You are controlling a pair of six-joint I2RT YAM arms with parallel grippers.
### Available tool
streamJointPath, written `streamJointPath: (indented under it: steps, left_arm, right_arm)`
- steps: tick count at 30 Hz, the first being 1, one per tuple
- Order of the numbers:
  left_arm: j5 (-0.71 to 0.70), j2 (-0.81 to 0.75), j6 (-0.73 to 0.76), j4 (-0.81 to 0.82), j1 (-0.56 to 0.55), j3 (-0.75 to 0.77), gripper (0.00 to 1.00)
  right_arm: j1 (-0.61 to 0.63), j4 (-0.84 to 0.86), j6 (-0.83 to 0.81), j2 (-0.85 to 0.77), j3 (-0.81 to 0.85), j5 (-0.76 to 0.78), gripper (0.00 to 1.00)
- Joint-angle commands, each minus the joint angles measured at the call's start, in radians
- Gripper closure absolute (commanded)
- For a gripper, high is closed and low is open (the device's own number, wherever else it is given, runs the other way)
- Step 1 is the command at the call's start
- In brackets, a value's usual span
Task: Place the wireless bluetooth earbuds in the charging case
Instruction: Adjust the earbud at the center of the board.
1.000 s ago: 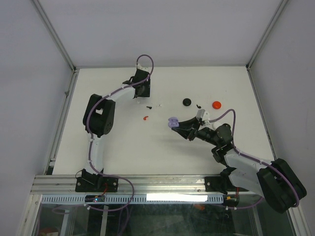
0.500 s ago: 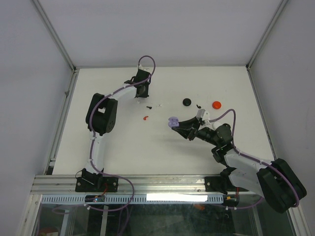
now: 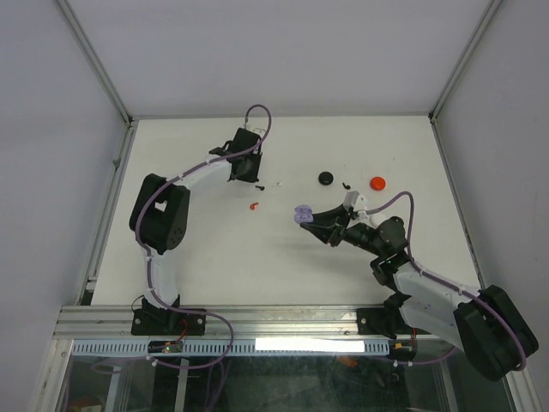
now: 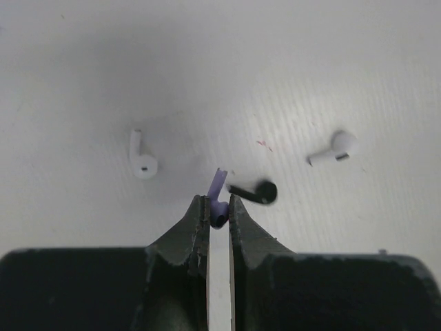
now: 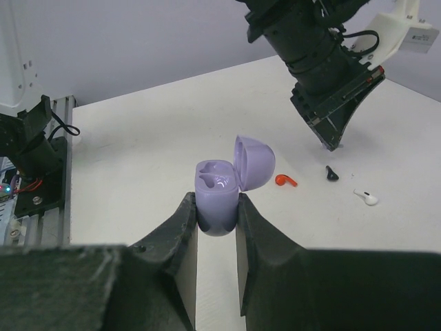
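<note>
Six earbuds, by my count. One lavender earbud [image 4: 218, 195] is pinched at its bulb end in the left claw [image 4: 219, 210], its stem poking out past the tips. A black earbud [image 4: 255, 192] lies just beside it on the tabletop [image 3: 197, 240]. Two white earbuds [image 4: 142, 157] [image 4: 334, 147] lie on either side, well apart from each other. A red earbud [image 3: 254, 205] lies nearer the middle. A second small black one [image 3: 346, 185] sits between the two closed round cases.

There are three cases. The lavender charging case [image 5: 217, 189] has its lid tipped back and both sockets bare, and there is a black case [image 3: 326, 178] and a red case [image 3: 377, 182] toward the far right.

The left arm bows out to the left from its base, then sweeps across to the far middle. Its claw points down at a slant, pressed together on the lavender bud. I can't tell whether the bud is clear of the surface.

The right arm stretches low from the near right corner toward the centre. The right claw [image 5: 216, 205] grips the lavender case by its sides and holds it upright.
</note>
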Motion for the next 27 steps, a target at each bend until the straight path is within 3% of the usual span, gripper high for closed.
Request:
streamJointPath:
  steps: [1, 12, 20, 27]
  left_arm:
    - [0.036, -0.175, 0.033, 0.0, -0.07, -0.093, 0.94]
    - [0.004, -0.327, -0.046, 0.001, -0.248, -0.326, 0.9]
    - [-0.046, -0.344, -0.082, 0.0, -0.326, -0.433, 0.86]
    - [-0.106, -0.345, -0.12, -0.006, -0.344, -0.485, 0.71]
  right_arm:
    - [0.014, -0.003, -0.01, -0.034, 0.022, 0.007, 1.0]
    - [0.022, -0.064, -0.028, -0.075, 0.009, 0.006, 1.0]
    - [0.023, -0.064, -0.028, -0.059, 0.005, -0.005, 1.0]
    - [0.023, -0.062, -0.031, -0.05, 0.004, -0.003, 1.0]
